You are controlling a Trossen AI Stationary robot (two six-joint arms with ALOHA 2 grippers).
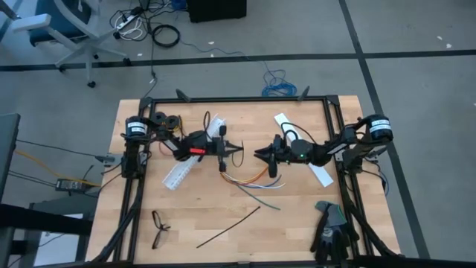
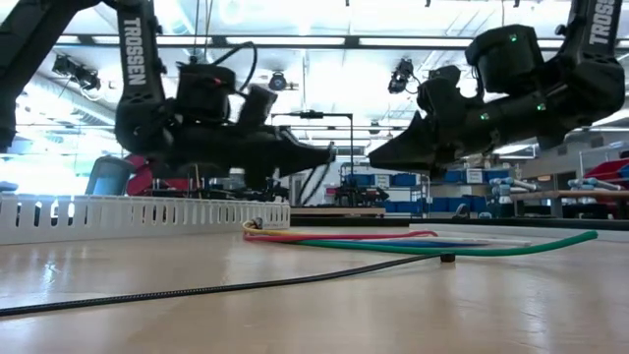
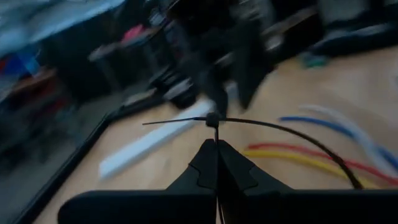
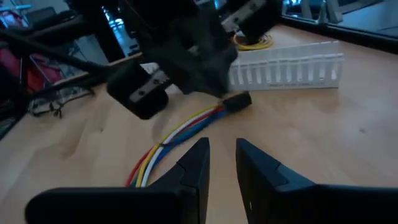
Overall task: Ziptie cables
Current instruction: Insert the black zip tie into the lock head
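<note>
Holding a ziptie pinched at its head between pressed-together fingers, the left hand hovers above the bench, the strip arcing out crosswise. The cables lie just below and between both hands, running lengthwise toward the right hand, whose fingers stand slightly apart, empty, directly facing the left.

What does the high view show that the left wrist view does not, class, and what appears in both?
Only the high view shows the black eyeglasses, the dark gloves, and a spare ziptie lying on the table. Both views show the left end effector shut on a looped ziptie. Both show the coloured cables and a white slotted strip.
</note>
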